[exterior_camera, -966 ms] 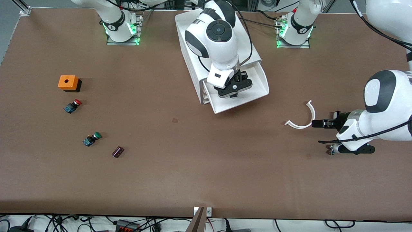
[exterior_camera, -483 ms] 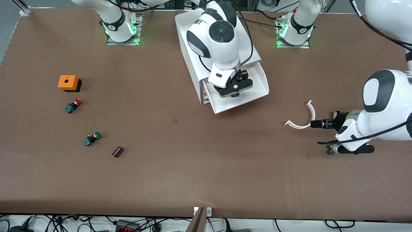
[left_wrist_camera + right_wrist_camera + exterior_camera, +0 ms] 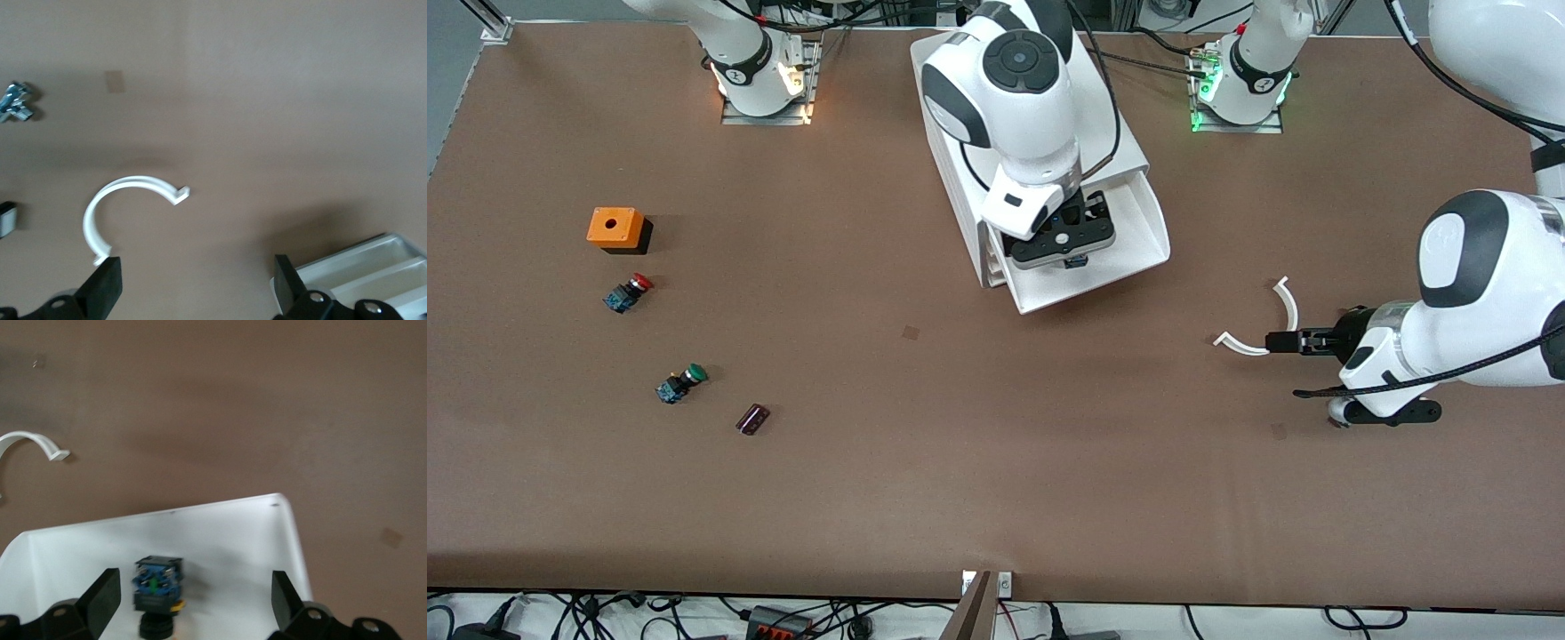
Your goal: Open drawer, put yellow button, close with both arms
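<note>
Yellow button lies free in the drawer; right gripper, spread open, has probably lifted. Left gripper, open by the white arc, has crept closer.

Front camera high, facing both bases across the table; wrist cameras look down close, both sharing with it the white curved piece.

No legible text, label, brand name, number or sign appears in any of the three views. Small dark round marks sit on the collars of both arm bases at the table's robot edge, but their content cannot be read.
</note>
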